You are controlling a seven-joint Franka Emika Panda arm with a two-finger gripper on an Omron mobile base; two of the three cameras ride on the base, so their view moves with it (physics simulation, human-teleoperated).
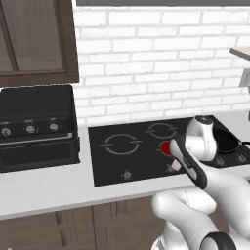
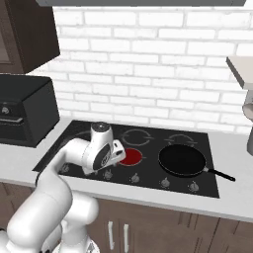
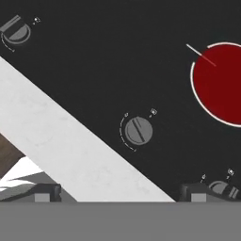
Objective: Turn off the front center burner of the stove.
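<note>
Hand (image 3: 117, 192), fingers spread, hovers over stove (image 3: 94, 70) knobs beside lit front center burner (image 3: 221, 84).

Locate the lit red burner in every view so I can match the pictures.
Left base view: the front center burner is right of center, a red sliver partly hidden behind the arm.
Right base view: center, a red disc left of the black pan.
Hand view: right edge, upper half.
Shared landmark: the stove with its grey knob row.

A home kitchen: a black glass stove (image 2: 148, 141) with a frying pan (image 2: 182, 160) set in a pale counter (image 1: 44, 188), a countertop oven (image 1: 36, 127), white brick wall (image 2: 148, 64) and dark wood cabinets (image 1: 34, 39).
</note>
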